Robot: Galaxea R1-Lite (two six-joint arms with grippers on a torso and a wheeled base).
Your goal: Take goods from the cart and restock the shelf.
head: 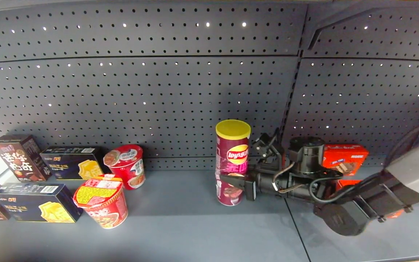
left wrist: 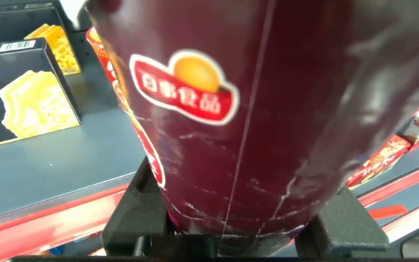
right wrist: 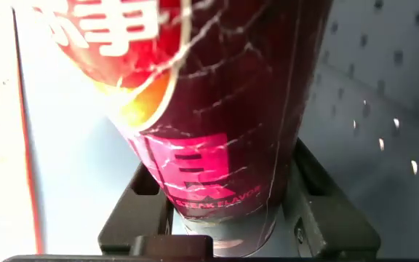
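Note:
A maroon chips can point(head: 232, 160) with a yellow lid stands upright on the grey shelf board point(head: 180, 225), just left of the shelf's vertical divider. My right gripper point(head: 236, 185) comes in from the right and is shut on its lower half. In the right wrist view this can point(right wrist: 224, 109) sits between the black fingers point(right wrist: 133, 211). A second maroon chips can point(left wrist: 268, 109) is close up in the left wrist view. My left gripper point(left wrist: 238, 229) is shut on it, with one finger point(left wrist: 133, 218) on either side, in front of the shelf's red-edged lip.
Two red cup noodles point(head: 102, 200) and several dark boxes point(head: 36, 207) stand at the shelf's left. Orange boxes point(head: 344, 156) sit behind my right arm. The pegboard back wall point(head: 158, 91) is close behind. Bare board lies between the cups and the can.

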